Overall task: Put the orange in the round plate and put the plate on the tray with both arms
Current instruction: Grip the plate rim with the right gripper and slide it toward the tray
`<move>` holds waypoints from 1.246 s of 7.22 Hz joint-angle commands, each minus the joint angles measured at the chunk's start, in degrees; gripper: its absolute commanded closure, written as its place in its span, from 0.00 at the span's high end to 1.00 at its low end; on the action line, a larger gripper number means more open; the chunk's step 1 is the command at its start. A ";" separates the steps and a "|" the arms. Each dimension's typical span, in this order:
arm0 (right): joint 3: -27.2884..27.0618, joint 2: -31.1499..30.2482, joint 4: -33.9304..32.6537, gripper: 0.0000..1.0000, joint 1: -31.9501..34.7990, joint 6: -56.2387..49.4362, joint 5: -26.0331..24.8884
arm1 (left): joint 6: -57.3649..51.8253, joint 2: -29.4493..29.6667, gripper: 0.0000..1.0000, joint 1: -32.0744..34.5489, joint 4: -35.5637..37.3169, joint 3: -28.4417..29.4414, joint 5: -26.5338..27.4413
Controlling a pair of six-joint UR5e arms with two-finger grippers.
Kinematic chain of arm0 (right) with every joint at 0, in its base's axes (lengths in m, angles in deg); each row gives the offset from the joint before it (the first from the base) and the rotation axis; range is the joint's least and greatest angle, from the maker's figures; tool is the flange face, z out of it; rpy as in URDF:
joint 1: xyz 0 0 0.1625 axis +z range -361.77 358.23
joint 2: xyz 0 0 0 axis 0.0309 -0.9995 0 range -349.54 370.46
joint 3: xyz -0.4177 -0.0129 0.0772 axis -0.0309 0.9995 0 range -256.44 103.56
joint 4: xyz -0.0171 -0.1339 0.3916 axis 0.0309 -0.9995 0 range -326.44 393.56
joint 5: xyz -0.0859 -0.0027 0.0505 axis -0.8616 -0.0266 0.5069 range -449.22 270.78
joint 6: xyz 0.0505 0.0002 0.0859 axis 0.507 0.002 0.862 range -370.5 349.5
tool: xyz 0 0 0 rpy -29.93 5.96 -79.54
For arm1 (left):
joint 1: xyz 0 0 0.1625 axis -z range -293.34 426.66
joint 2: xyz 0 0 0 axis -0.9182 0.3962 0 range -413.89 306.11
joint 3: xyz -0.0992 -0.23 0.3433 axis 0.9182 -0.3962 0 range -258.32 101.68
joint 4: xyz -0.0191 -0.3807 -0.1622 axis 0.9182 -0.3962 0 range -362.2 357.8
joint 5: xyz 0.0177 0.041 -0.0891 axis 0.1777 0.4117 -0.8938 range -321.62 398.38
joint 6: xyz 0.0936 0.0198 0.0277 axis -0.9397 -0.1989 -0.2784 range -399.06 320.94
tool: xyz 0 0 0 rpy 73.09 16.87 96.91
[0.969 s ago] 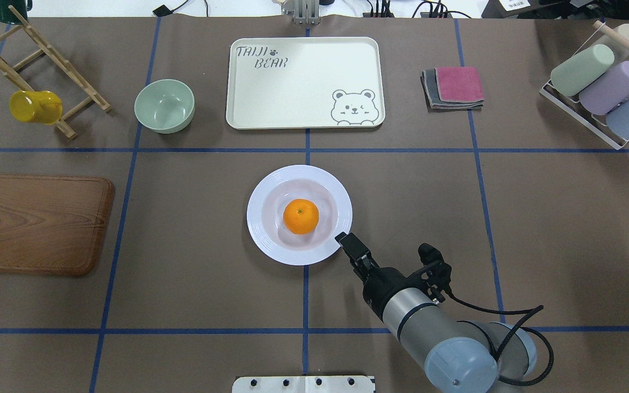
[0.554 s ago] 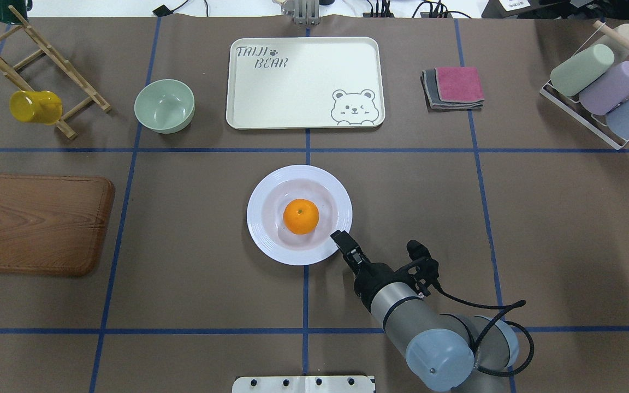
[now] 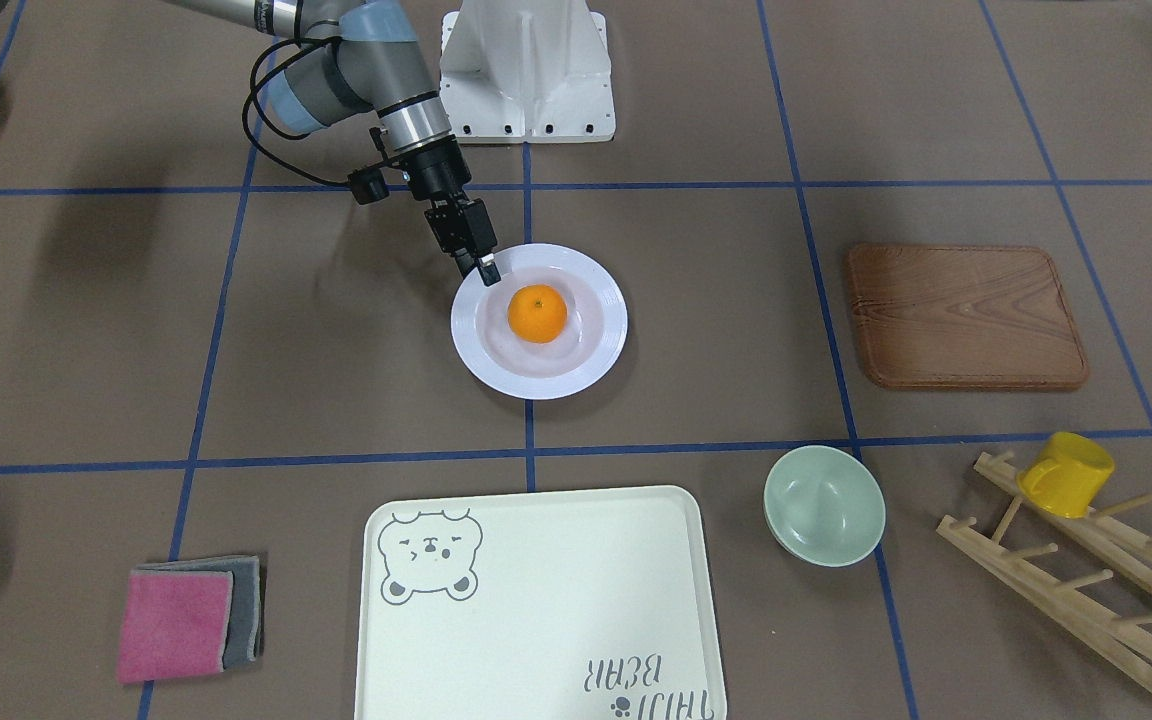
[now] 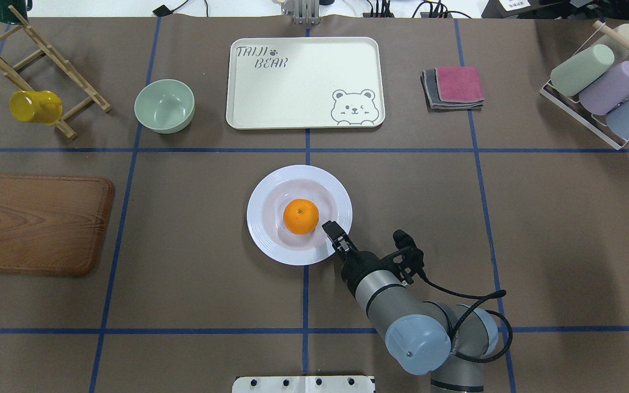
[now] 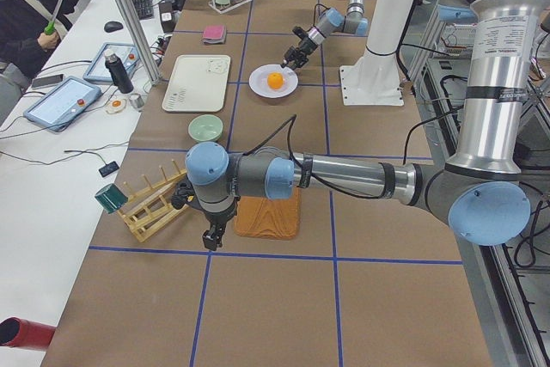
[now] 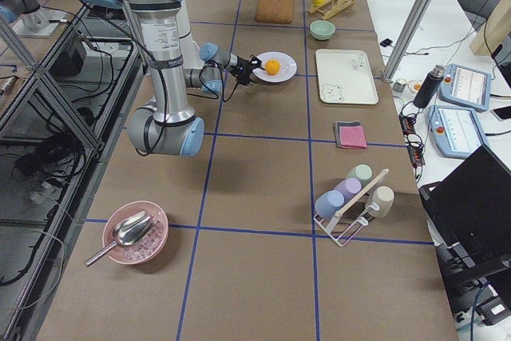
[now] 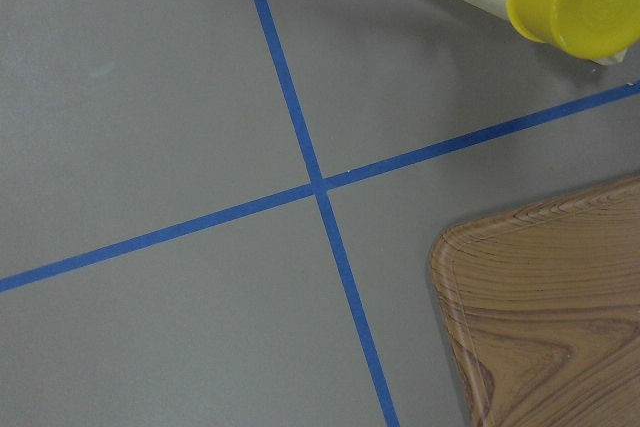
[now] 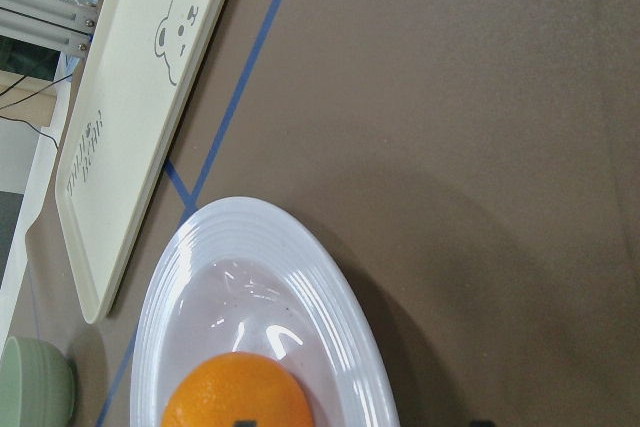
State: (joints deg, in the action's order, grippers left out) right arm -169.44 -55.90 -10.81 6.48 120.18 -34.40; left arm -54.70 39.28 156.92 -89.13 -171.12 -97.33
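Note:
The orange [image 4: 301, 216] lies in the middle of the round white plate [image 4: 271, 185], which rests on the table in front of the cream bear tray [image 4: 303, 82]. My right gripper [image 4: 330, 229] is open at the plate's near right rim, close to the orange. In the right wrist view its two fingertips show apart at the bottom edge, with the plate's rim [image 8: 300, 257] between them. My left gripper [image 5: 210, 238] shows only in the exterior left view, hanging over the table near the wooden board. I cannot tell whether it is open or shut.
A pale-green bowl [image 4: 164, 105] stands left of the tray, folded cloths [image 4: 454, 87] to its right. The wooden board [image 4: 36, 224] and a wooden rack with a yellow cup [image 4: 35, 106] are at the left. A cup rack [image 4: 604, 87] is at the far right.
My right gripper has moved forward and left, from just outside the plate's rim to over the rim beside the orange. Plate and orange have not moved.

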 commanded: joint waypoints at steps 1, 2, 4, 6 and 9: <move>0.98 0.88 0.24 0.01 0.36 0.02 0.20 | 0.00 -0.01 0.99 0.00 0.00 -0.02 0.00; 0.89 0.71 0.59 0.00 0.36 0.01 0.21 | 0.00 0.08 0.99 0.00 0.00 -0.02 0.00; -0.69 0.45 5.30 0.00 1.06 -0.16 -0.84 | 0.00 0.08 0.99 0.00 0.00 -0.10 0.00; -0.69 0.71 10.68 0.00 2.81 -0.69 -4.80 | 0.09 -0.01 0.99 0.00 0.00 -0.10 -0.09; 2.01 4.46 11.93 0.00 9.30 0.19 -6.29 | 0.18 -0.27 0.99 0.09 0.26 -0.19 -0.09</move>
State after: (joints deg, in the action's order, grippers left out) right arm -169.27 -53.63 0.99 12.99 119.97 -40.01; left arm -54.59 39.19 157.00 -89.00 -171.28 -97.41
